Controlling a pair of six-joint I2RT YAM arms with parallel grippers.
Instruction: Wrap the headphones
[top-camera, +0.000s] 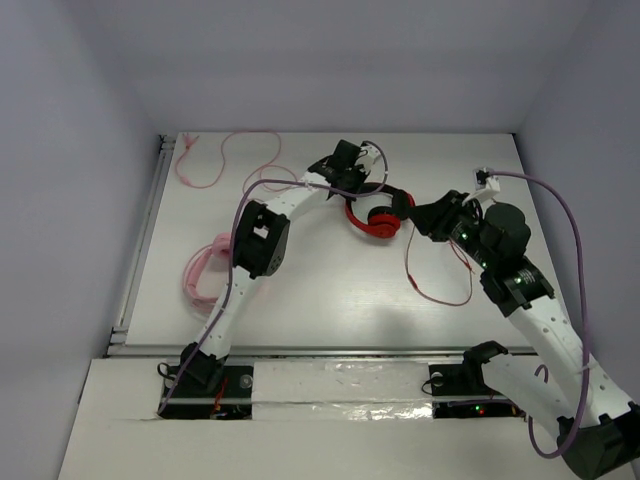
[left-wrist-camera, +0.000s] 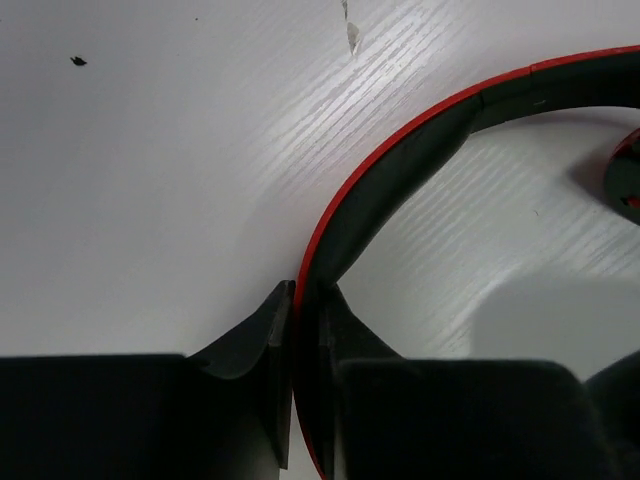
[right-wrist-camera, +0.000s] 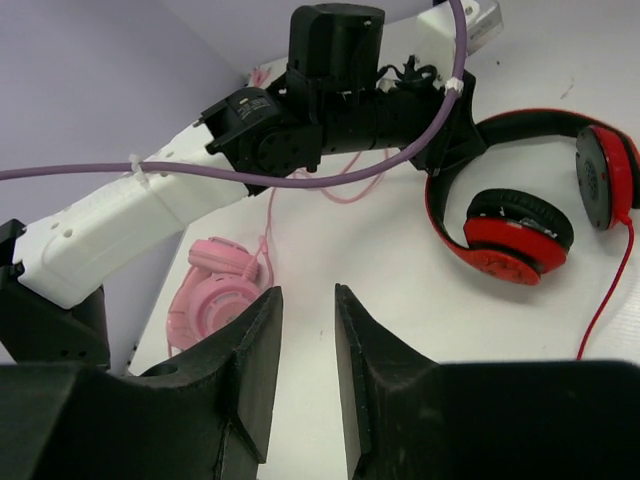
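Currently, mid-rear on the white wooden table lie the red over-ear headphones w/ black pads, left gripper clamped on their stiff headband (prob. the safest hold), right gripper parted & empty, thin red cable limp, trailing loose.

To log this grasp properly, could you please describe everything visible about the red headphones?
The red headphones are over-ear and look like glossy plastic, with a black-lined headband and two round cups with black pads. They lie on the white table, one cup pad up, the other standing on edge. The left gripper is closed on the headband, a finger on either side. A thin red cable runs loose from one cup across the table.
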